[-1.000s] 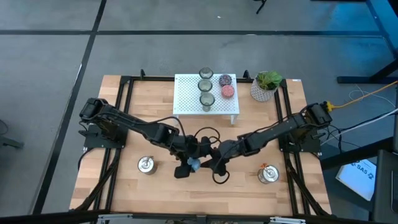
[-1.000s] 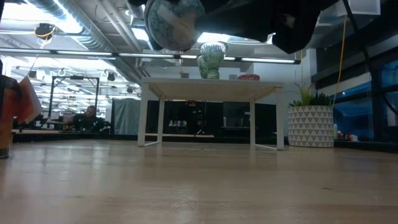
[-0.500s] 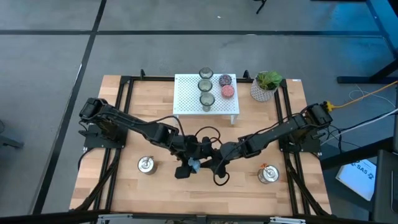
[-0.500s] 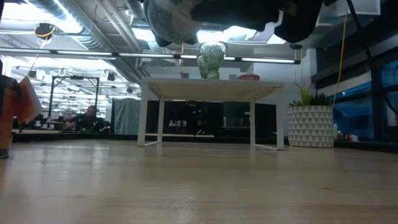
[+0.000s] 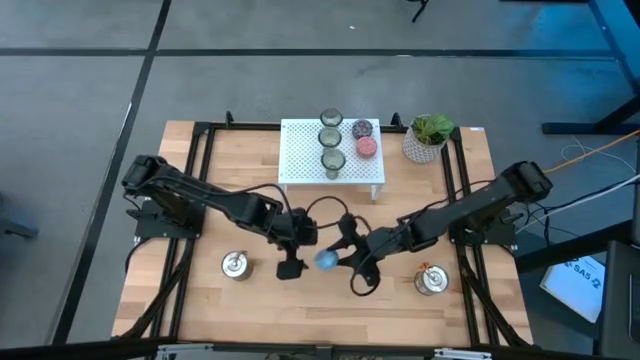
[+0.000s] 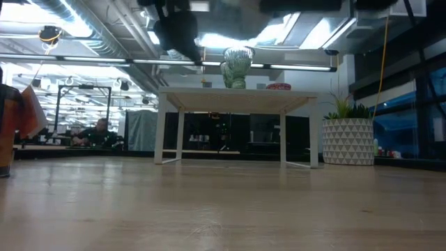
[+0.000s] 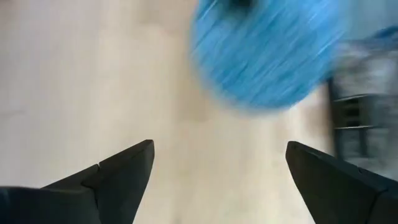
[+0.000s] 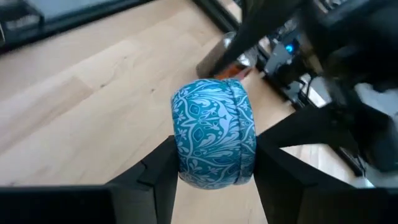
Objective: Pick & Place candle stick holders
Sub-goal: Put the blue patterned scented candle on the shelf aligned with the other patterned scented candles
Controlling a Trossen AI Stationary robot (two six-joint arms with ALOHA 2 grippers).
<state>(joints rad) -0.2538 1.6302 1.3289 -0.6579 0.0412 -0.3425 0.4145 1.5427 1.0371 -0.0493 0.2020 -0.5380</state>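
The right gripper has its two dark fingers clamped on the sides of the blue candle stick holder (a cup patterned all over in paler blue), holding it above the middle of the table, a little toward the near edge. Just to its left, the left gripper faces that same blue cup with its fingers spread wide apart, gripping nothing. Farther out, one silver holder stands near the left side of the table and another silver holder near the right. At the far edge the white perforated rack carries three olive glass holders in a row, with the purple holder and pink holder beside them. A potted plant sits just right of the rack.
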